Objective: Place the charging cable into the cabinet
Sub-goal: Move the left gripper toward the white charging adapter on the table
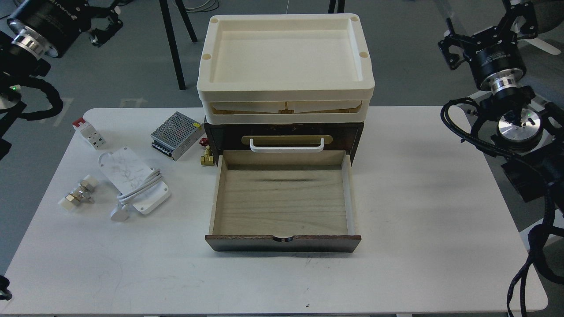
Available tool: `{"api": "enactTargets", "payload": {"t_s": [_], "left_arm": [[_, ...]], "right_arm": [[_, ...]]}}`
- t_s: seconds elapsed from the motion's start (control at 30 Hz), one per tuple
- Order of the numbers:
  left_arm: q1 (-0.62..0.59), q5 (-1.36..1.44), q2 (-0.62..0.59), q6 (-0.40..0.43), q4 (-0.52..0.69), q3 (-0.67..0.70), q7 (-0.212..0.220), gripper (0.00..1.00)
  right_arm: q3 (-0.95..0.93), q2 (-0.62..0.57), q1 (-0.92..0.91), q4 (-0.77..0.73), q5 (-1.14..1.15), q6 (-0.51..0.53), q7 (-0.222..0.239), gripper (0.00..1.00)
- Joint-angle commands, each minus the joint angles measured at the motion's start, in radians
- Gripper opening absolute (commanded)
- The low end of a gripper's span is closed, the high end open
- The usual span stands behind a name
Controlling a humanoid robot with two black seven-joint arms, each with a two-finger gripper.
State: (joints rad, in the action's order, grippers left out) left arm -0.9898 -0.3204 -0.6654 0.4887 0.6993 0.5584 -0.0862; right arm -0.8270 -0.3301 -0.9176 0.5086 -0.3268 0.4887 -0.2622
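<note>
The charging cable (133, 180) is seen lying flat on the left part of the white bench (440, 211). It is a white block with grey scuff marks, and a white cord is wrapped across it. The cord ends in a round white plug (119, 215) just near the block's near corner.

The cabinet (284, 136) is set at the middle of the bench. Its pale wood drawer (283, 198) is pulled out toward the near side, and nothing is seen inside it. A white handle (287, 145) on a brass plate is seen above the drawer. Cream trays (285, 66) are stacked on top.

A silver metal box (172, 134) with many small holes is placed just left of the cabinet. A small brass part (207, 157) lies between them. A white-and-red block (88, 132) is found at the far left, and a small metal fitting (78, 193) lies left of the cable.

The left end effector (103, 28) is held up at the far left, off the bench; how wide it is cannot be told. The right end effector (489, 26) is held up at the far right, and its fingers look spread apart. Some small white writing is seen on both arms, but it is too small to be read.
</note>
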Motion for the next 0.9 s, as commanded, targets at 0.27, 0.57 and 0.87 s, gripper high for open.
{"api": "enactTargets", "payload": {"t_s": [0.27, 0.57, 0.87], "left_arm": [[0.059, 0.120, 0.003, 0.000, 0.357, 0.074, -0.119, 1.00], [0.048, 0.746, -0.339, -0.059, 0.804, -0.106, -0.314, 0.99], [0.043, 1.271, -0.508, 0.000, 0.830, -0.186, -0.317, 0.99]], "right_arm": [[-0.003, -0.021, -0.004, 0.010, 0.000, 0.000, -0.003, 1.00], [-0.003, -0.061, 0.042, 0.016, 0.000, 0.000, -0.005, 1.00], [-0.006, -0.107, 0.111, 0.087, 0.000, 0.000, -0.006, 1.00]]}}
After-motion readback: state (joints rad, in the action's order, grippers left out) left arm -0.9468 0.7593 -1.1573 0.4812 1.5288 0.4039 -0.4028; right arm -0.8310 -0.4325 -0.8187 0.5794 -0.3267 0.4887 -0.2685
